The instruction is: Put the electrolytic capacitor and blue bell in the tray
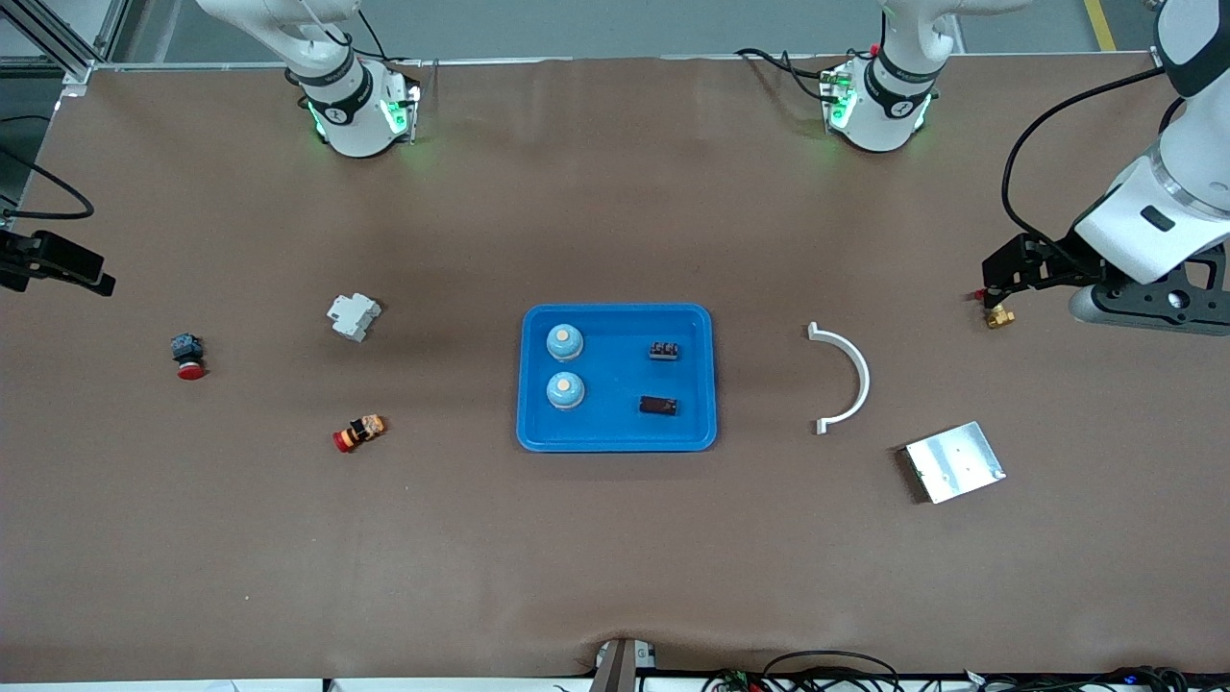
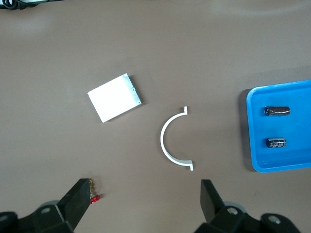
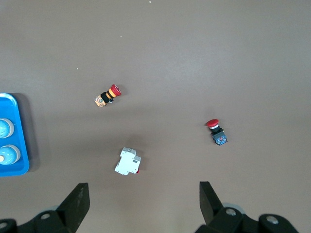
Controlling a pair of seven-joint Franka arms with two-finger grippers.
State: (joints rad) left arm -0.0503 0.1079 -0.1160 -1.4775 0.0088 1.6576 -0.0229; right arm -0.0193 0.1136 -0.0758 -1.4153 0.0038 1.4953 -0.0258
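Note:
The bright-blue tray (image 1: 615, 440) lies mid-table. Two blue bells (image 1: 565, 340) (image 1: 565, 390) stand in it toward the right arm's end. A dark cylindrical electrolytic capacitor (image 1: 658, 406) (image 2: 277, 111) lies in it toward the left arm's end, beside a second one. My left gripper (image 1: 995, 271) (image 2: 146, 187) hangs open and empty over the table at the left arm's end. At the right arm's end my right gripper (image 1: 91, 274) (image 3: 142, 187) is also open, holding nothing. The right wrist view catches the tray's edge (image 3: 22, 167).
A white half-ring bracket (image 1: 850, 380) and a flat silver plate (image 1: 953, 461) lie between tray and left gripper. A small brass and red fitting (image 1: 997, 315) sits under that gripper. A white breaker (image 1: 354, 315) and two red push-buttons (image 1: 188, 358) (image 1: 359, 432) lie toward the right arm's end.

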